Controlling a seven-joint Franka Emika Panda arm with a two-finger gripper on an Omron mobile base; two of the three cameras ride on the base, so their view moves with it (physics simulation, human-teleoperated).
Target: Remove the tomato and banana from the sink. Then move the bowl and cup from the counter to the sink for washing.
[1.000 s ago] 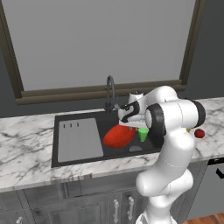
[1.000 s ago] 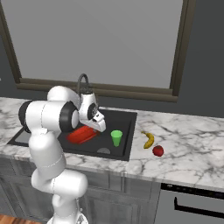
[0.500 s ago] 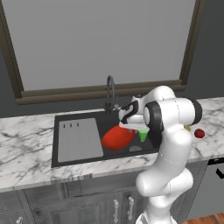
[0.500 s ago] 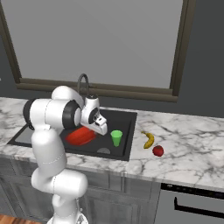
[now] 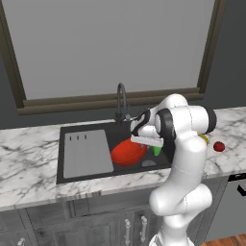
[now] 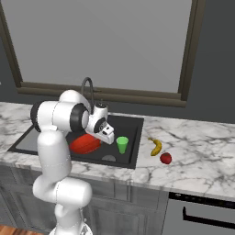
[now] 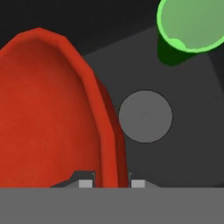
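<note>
The red-orange bowl (image 5: 127, 153) (image 6: 85, 143) hangs tilted inside the black sink (image 5: 86, 153) (image 6: 133, 137). My gripper (image 5: 144, 142) (image 6: 109, 137) (image 7: 111, 183) is shut on its right rim. In the hand view the rim of the bowl (image 7: 48, 109) passes between my two fingertips (image 7: 85, 183). The green cup (image 5: 157, 150) (image 6: 122, 144) (image 7: 192, 26) stands upright in the basin, just right of the bowl. On the marble counter (image 6: 202, 151) right of the sink lie the banana (image 6: 156, 146) (image 5: 203, 139) and the tomato (image 6: 166, 158) (image 5: 219, 146).
A dark curved faucet (image 5: 121, 96) (image 6: 86, 89) rises behind the basin. The grey ribbed drainboard (image 5: 87, 153) takes the sink's left part. The round drain (image 7: 145, 116) lies under the hand, between bowl and cup. A window wall stands behind.
My hand has sunk slightly lower into the sink with the bowl still gripped. The cup, banana and tomato have stayed put.
</note>
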